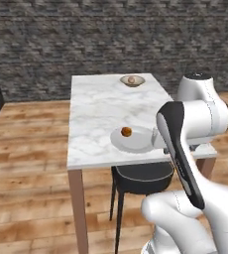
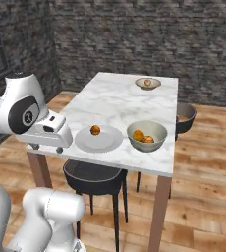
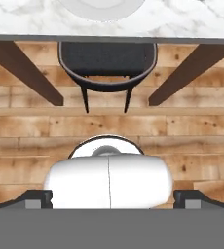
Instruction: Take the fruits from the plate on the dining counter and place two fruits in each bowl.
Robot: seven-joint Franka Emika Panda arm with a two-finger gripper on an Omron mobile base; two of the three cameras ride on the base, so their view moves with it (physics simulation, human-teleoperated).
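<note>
Nearest the base, the arm's hand hangs short of the table's (image 2: 115, 106) near edge, looking down at the wood floor (image 3: 36, 126); its fingers (image 3: 112, 199) stand wide apart, one tip at each lower corner of the hand view, holding nothing. A dark stool (image 2: 93, 177) is tucked under that edge between the brown legs, low enough that I judge it no obstacle to a reach from above. On the tabletop just beyond, the plate (image 2: 102, 142) carries one orange fruit (image 2: 95, 130), evidently awaiting pickup. Just beside the plate, the near bowl (image 2: 156, 129) already holds two orange fruits (image 2: 138, 135), so it looks filled. At the far end, the second bowl (image 2: 148, 83) holds one pale fruit (image 2: 147, 82), so the last fruit probably belongs there. A second stool (image 2: 185, 117) stands at the table's right side, before the stone wall (image 2: 134, 39).
</note>
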